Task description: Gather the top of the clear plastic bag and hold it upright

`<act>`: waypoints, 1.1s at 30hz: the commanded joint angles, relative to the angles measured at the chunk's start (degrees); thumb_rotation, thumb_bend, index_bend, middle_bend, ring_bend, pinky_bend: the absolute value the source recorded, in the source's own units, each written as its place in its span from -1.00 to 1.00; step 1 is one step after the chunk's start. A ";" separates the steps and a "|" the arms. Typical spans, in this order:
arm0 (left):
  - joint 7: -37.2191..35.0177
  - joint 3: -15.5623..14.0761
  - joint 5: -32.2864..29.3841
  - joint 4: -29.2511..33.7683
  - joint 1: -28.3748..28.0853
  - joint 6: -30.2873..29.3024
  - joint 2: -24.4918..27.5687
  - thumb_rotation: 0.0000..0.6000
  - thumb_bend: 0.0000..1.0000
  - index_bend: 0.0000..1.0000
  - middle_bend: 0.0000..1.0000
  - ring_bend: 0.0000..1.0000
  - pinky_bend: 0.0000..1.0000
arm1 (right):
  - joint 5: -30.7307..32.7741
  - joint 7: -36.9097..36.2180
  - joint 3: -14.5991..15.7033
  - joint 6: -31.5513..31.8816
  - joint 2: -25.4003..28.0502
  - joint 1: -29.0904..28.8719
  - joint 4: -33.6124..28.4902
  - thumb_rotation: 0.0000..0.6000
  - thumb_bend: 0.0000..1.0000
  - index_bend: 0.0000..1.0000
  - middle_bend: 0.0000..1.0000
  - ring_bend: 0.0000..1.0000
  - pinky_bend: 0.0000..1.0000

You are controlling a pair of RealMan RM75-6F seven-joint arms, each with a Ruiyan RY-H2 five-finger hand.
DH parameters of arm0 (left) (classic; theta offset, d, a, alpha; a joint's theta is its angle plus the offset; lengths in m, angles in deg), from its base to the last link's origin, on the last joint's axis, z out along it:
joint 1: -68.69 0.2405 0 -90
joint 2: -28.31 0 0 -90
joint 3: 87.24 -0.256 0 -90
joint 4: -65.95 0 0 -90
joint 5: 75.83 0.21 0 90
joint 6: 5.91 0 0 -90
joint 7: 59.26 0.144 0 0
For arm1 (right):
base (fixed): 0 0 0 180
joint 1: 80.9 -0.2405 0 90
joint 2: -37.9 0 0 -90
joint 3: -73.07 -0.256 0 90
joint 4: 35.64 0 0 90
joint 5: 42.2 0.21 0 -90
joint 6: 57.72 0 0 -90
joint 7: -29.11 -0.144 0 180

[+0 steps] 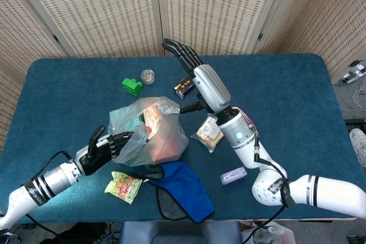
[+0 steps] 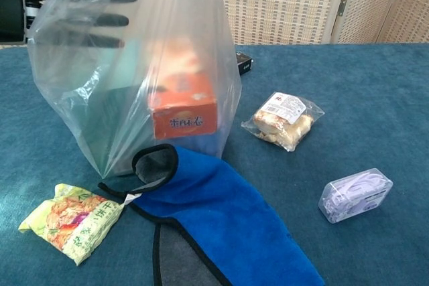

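The clear plastic bag (image 1: 153,132) stands upright left of the table's middle, with an orange box (image 2: 184,108) inside it. In the chest view the bag (image 2: 120,98) fills the left half of the frame. My left hand (image 1: 104,147) holds the bag's left rim, and its dark fingers (image 2: 90,18) show through the plastic near the top. Beyond the bag, my right hand (image 1: 203,84) hangs above the table with fingers stretched out and apart, its thumb at the bag's rim. The chest view does not show the right hand.
A blue cloth (image 2: 214,222) and a yellow snack packet (image 2: 70,219) lie in front of the bag. To the right lie a bread packet (image 2: 283,118) and a small purple case (image 2: 355,194). Behind are a black box (image 1: 183,90), a green object (image 1: 132,87) and a small jar (image 1: 148,76).
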State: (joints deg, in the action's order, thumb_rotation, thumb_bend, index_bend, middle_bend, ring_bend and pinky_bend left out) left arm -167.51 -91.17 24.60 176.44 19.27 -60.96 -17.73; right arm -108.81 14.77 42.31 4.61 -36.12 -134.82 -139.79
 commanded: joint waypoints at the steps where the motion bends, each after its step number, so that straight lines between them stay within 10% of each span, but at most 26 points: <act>1: -0.25 0.27 -0.11 -0.06 -0.98 1.01 0.17 -1.00 -0.96 -0.50 -0.65 -0.64 -0.87 | -0.13 -0.07 0.04 0.07 0.25 0.19 -0.08 1.00 -1.00 -1.00 -1.00 -1.00 -1.00; 20: -16.07 -1.88 5.46 -4.56 -6.33 -1.89 -0.29 -1.00 -0.97 -0.32 -0.50 -0.59 -0.84 | -0.58 -0.07 0.76 -0.53 0.34 0.09 -0.36 1.00 -1.00 -1.00 -1.00 -1.00 -1.00; 33: -2.30 -3.48 0.32 -2.81 -4.73 2.54 2.88 -1.00 -0.97 -0.36 -0.49 -0.59 -0.79 | -0.98 -0.12 1.00 -0.44 0.86 0.43 -0.88 1.00 -1.00 -1.00 -1.00 -1.00 -1.00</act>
State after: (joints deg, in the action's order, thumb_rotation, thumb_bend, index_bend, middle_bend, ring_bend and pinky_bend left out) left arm -171.28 -94.29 25.61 173.26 14.16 -59.17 -15.52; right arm -109.78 14.66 43.31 4.17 -35.27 -134.40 -140.66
